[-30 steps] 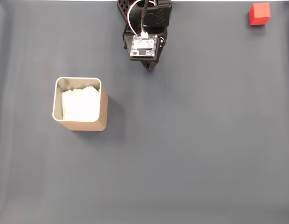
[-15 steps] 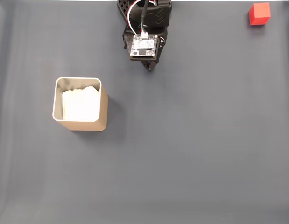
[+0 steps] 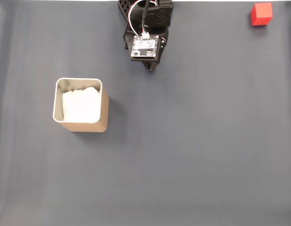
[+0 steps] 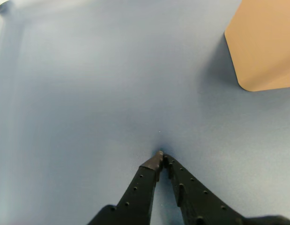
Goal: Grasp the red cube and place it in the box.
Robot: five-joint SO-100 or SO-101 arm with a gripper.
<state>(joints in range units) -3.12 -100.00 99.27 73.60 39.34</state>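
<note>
Arm [image 3: 145,28] folded at top edge, gripper [image 4: 161,157] closed — tips down near mat

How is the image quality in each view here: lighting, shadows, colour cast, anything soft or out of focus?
Fixed view: even, soft light, sharp throughout; the tan square box with pale metallic rim casts a faint shadow to its right, its white lining nearly blown out; the small bright red cube reads cleanly. Wrist view: bluer cast on the mat, a glare patch at top, the box's wall slightly soft, the black gripper sharp.
</note>
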